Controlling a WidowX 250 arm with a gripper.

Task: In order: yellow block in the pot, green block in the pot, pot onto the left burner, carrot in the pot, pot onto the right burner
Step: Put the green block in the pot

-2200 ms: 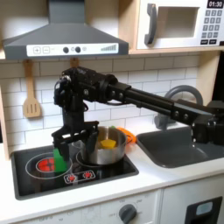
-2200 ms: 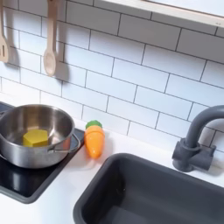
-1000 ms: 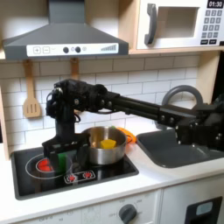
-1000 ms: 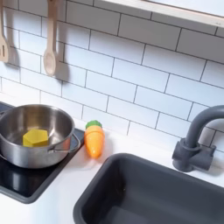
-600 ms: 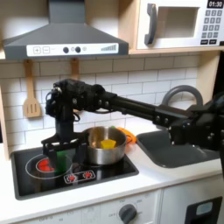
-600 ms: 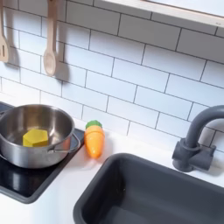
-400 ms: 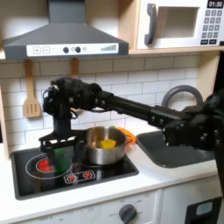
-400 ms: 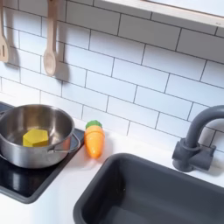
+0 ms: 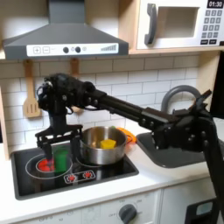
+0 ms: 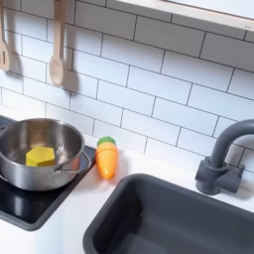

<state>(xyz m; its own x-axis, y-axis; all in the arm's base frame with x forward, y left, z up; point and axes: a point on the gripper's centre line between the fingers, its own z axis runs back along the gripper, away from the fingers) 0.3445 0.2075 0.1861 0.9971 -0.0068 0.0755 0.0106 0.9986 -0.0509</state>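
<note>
gripper [image 9: 59, 150] fingers straddle the green block [image 9: 60, 156] on the left burner [image 9: 44, 164], grip cannot be told | yellow block [image 10: 40, 156] in pot [image 10: 12, 169] | block likely light, stiff, slick: pinch flat sides

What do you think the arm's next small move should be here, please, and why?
Probably close the gripper on the green block: its fingers straddle the block on the left burner, while the yellow block already lies in the pot.
</note>
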